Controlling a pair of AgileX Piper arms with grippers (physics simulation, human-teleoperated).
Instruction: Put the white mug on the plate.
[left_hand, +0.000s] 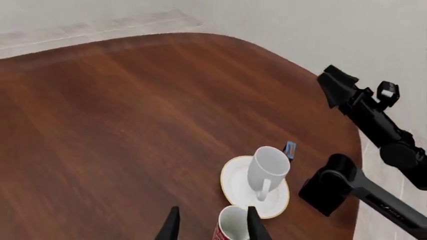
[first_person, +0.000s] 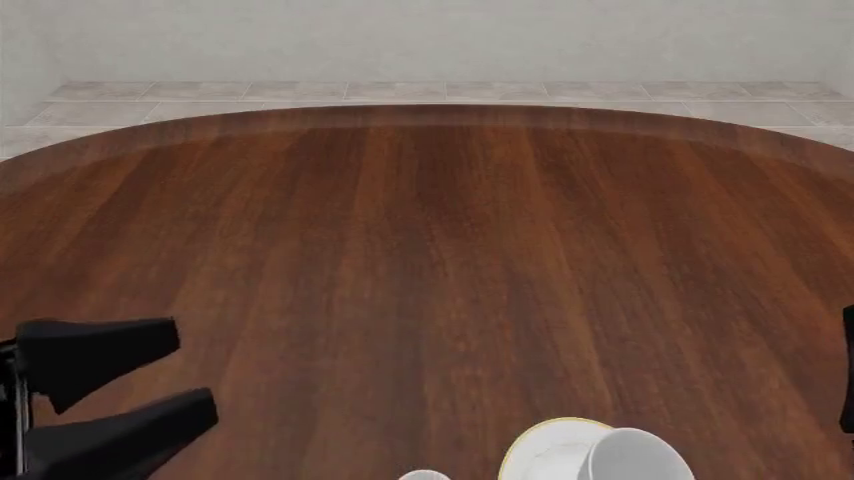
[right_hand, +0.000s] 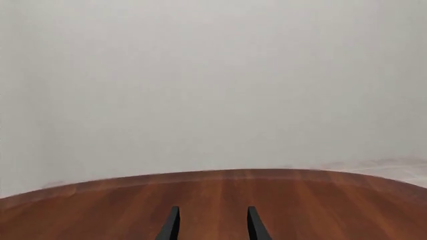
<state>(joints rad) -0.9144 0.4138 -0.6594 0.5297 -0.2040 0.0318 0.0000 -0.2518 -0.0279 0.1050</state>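
White mug (left_hand: 268, 167), plain glossy cylinder with one loop handle: stands on the plate (left_hand: 235, 182), a round cream-white dish with a thin yellowish-gold rim; handle turned toward the left wrist camera. In the front view both sit at the near edge of the table, right of centre, cut by the frame: mug (first_person: 638, 457), plate (first_person: 545, 452).

Left gripper (left_hand: 213, 225), black, two fingers: fingers spread apart, holding nothing; in the front view it sits low at the left (first_person: 144, 382), above the wood.

Second mug (left_hand: 231, 226), red outside and white inside: seen only partly in the left wrist view, just beside the plate's rim; one fingertip crosses in front of it, contact cannot be told.

Small blue object (left_hand: 289, 149): on the table just beyond the plate, too small to identify.

Table (first_person: 427, 250), dark reddish-brown wood with rounded edge: carries all items.

Right gripper (right_hand: 213, 225), black: fingers parted, nothing between them, pointed over the table toward a pale wall (right_hand: 213, 80).
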